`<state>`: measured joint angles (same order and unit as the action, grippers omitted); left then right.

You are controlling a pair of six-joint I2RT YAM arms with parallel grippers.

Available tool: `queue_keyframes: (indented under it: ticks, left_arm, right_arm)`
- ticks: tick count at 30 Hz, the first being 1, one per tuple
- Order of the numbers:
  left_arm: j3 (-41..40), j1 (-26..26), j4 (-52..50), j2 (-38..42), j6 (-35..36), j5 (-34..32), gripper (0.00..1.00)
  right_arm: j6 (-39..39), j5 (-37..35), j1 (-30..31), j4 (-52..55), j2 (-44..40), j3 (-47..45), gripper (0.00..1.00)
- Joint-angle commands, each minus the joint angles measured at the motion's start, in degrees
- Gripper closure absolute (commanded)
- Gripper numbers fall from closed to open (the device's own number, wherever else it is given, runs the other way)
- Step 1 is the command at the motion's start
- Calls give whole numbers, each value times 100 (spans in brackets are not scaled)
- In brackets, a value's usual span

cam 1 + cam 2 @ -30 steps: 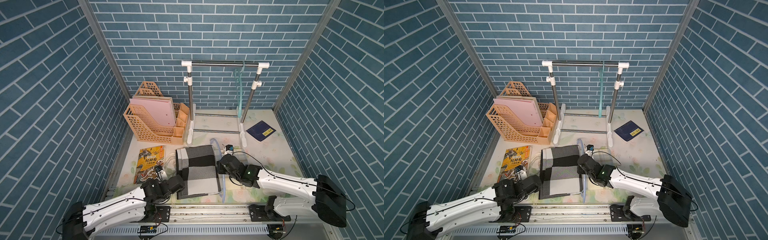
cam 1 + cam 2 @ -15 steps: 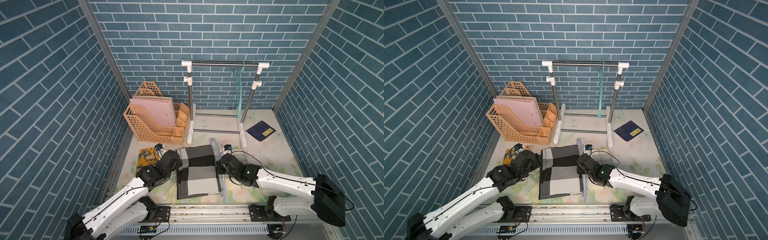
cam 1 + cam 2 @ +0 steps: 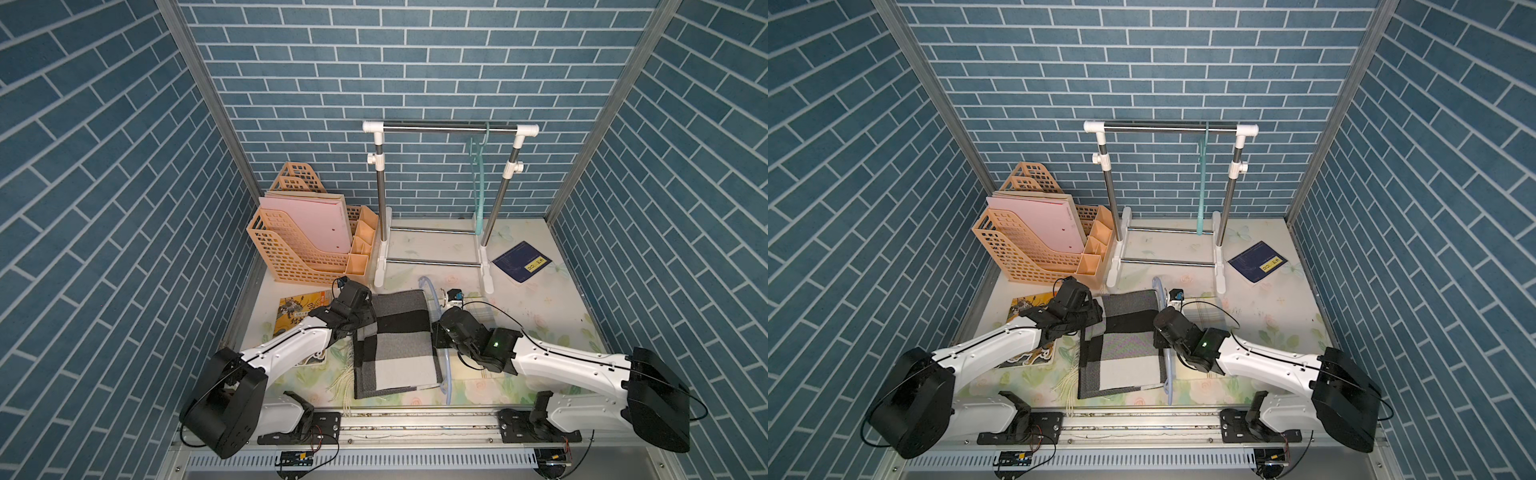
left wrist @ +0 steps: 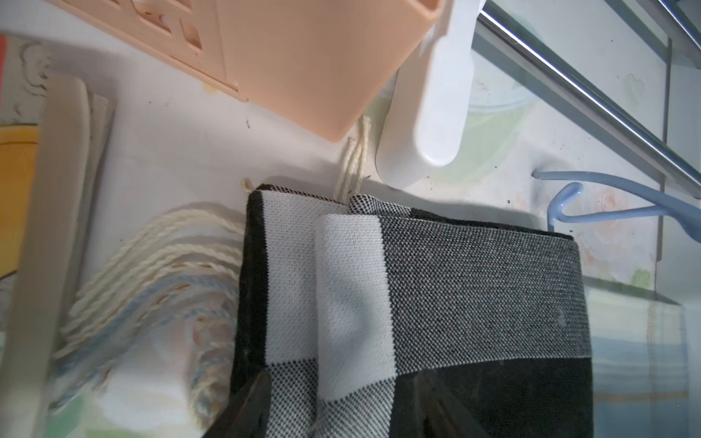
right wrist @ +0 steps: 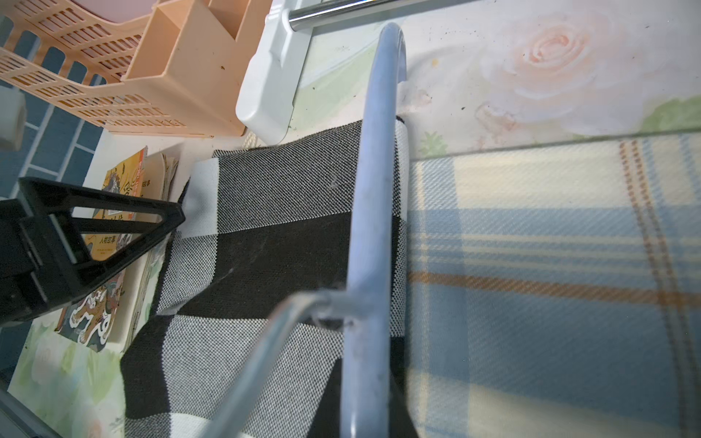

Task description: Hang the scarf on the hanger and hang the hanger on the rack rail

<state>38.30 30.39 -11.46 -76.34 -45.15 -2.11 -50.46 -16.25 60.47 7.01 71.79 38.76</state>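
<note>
**Scarf (image 3: pixel 395 345) lies folded flat on the surface (image 3: pixel 540 332), just in front of the rack (image 3: pixel 446 129).**
Risks: the right gripper (image 3: pixel 436 336), in front of the rack, has its fingers closed narrowly on the blue hanger (image 5: pixel 370 227), and the thin bar could twist loose. The left gripper (image 4: pixel 343 375) has its fingers (image 4: pixel 254 402) apart astride the scarf's folded edge. They may pinch only one layer and spill the fold, or snag the fringe. Cloth lifted toward the rack could catch its foot.
Count: one scarf, one plaid cloth (image 5: pixel 550 246), two books (yellow book (image 3: pixel 297 313), dark booklet (image 3: pixel 521 262)), one organizer (image 3: pixel 307 249), one rack and two hangers, counting the green hanger (image 3: pixel 478 187) on the rack's rail.
</note>
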Motion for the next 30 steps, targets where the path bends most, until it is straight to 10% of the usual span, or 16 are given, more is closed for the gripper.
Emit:
queue_keyframes:
  ticks: [1, 10, 15, 30]
  left_arm:
    - [54, -70, 284, -182, 170, 210, 43]
    - [70, -116, 447, -598, 159, 181, 49]
    - [104, -155, 491, -613, 245, 325, 100]
    - [145, -341, -902, 1155, 463, -165, 100]
  right_arm:
    - [395, 72, -44, 385, 31, 52, 100]
    - [402, 74, -43, 387, 6, 71, 100]
    - [405, 26, -43, 456, -142, 52, 100]
    - [555, -79, -221, 877, -208, 282, 100]
